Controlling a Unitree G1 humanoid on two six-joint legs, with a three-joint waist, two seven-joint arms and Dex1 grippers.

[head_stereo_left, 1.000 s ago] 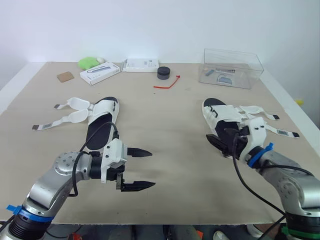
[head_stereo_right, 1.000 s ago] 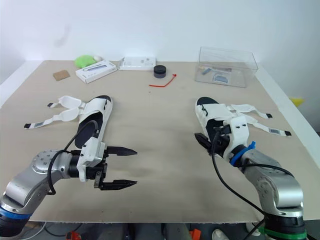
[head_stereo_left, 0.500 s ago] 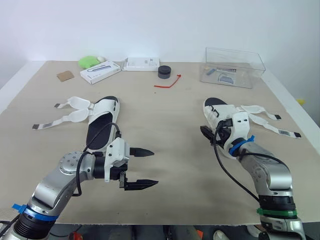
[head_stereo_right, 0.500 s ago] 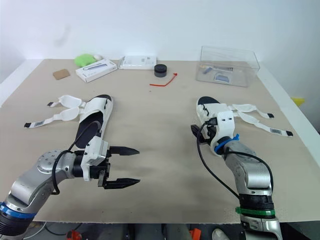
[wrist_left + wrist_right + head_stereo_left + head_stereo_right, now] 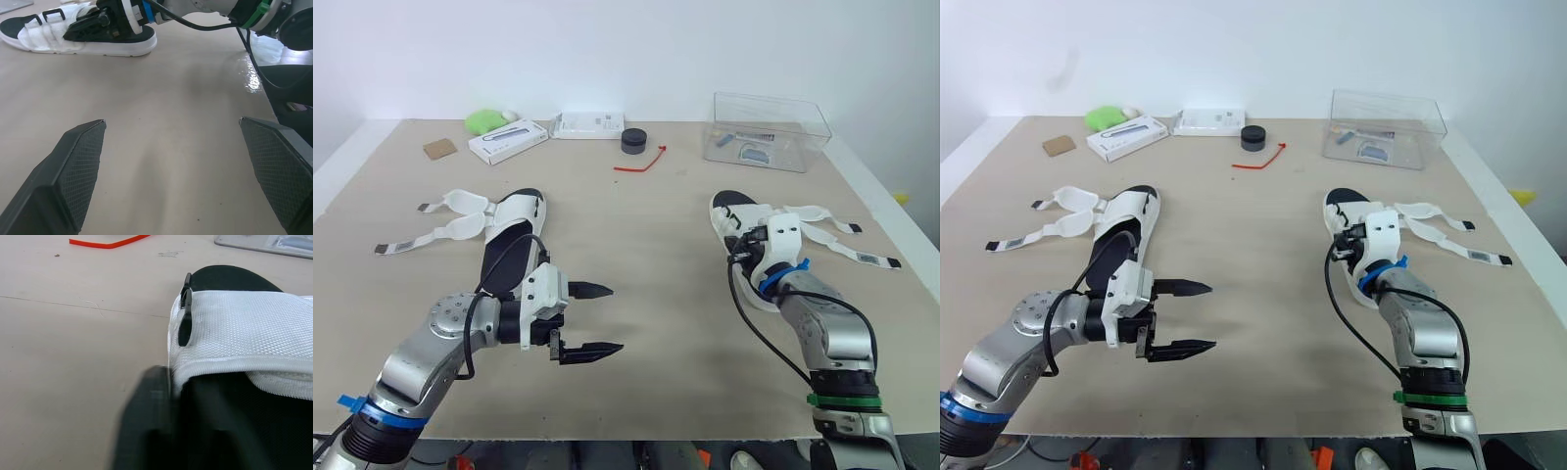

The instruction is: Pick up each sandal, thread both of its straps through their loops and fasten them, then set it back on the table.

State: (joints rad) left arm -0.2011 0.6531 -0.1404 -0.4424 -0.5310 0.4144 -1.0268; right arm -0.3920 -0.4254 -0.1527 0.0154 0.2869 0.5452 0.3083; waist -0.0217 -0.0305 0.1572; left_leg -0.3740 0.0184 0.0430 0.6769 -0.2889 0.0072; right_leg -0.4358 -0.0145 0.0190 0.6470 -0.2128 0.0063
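1. Hovering low over the front-left part of the beige bench [image 5: 646, 235], the left gripper [image 5: 617, 317] is spread wide and holds nothing. It looks parked there, ready to help rather than working.
2. The right gripper [image 5: 742, 245] sits against the white 2-strap sandal with a black footbed [image 5: 732, 208] near the right edge. It is closing on the sandal.
3. That sandal lies flat on the bench. Its 2 loose white straps [image 5: 822, 215] are splayed toward the right edge and unthreaded, so picking it up appears to be the step in hand.
4. Coming in from the side away from the straps probably leaves them free for threading.
5. A matching second sandal [image 5: 509, 245] lies flat near the left edge, its 2 open straps [image 5: 450, 231] thrown out toward that edge. It is well apart from the right gripper, likely waiting its turn.
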